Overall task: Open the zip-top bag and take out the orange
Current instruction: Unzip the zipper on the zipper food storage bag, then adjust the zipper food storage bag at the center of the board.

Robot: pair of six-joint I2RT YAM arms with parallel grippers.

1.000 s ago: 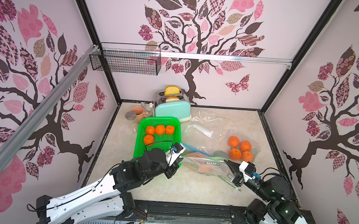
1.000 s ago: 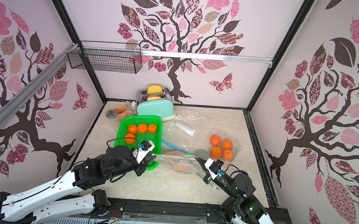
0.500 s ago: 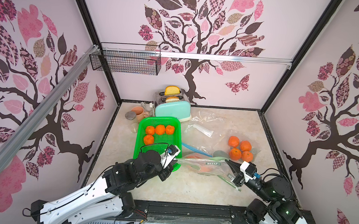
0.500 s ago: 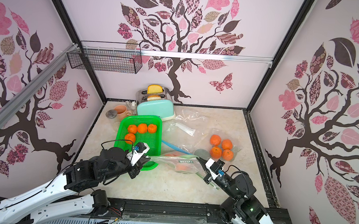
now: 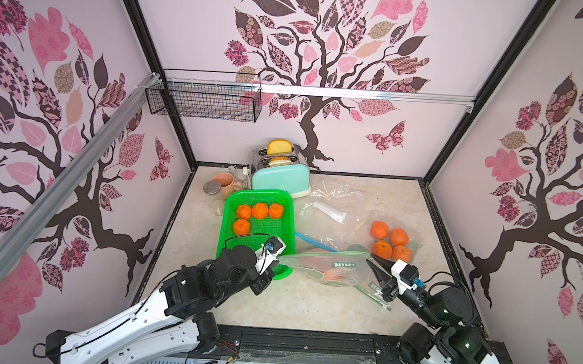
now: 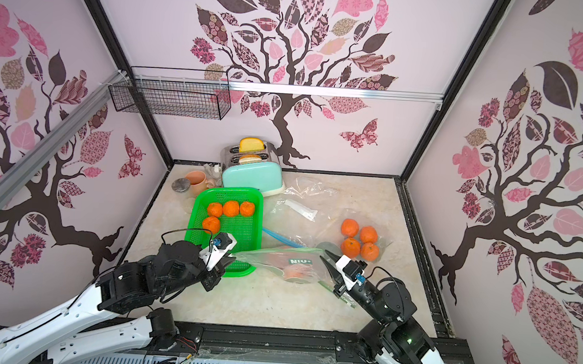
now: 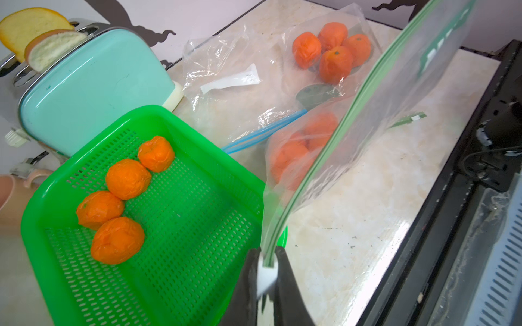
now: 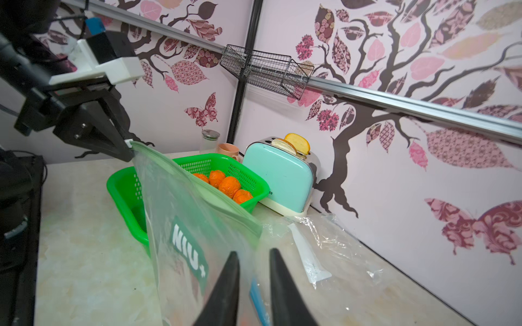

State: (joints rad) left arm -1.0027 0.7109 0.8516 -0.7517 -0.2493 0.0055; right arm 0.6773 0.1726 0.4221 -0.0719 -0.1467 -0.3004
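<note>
Left wrist view, left fingers (image 7: 243,288) clamped on zip-top bag (image 7: 367,113) corner, right fingers (image 8: 227,290) parted at opposite edge.

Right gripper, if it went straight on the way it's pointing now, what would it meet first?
Probably the green-sealed zip-top bag, which hangs just ahead of the right gripper and its open jaws; how close is hard to judge.

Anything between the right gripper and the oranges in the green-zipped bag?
Yes: the zip-top bag itself. The oranges lie inside it, and the right gripper, fingers apart, sits outside its plastic wall. The left gripper pinches the zip's end; whether the zip is open I cannot tell.
</note>
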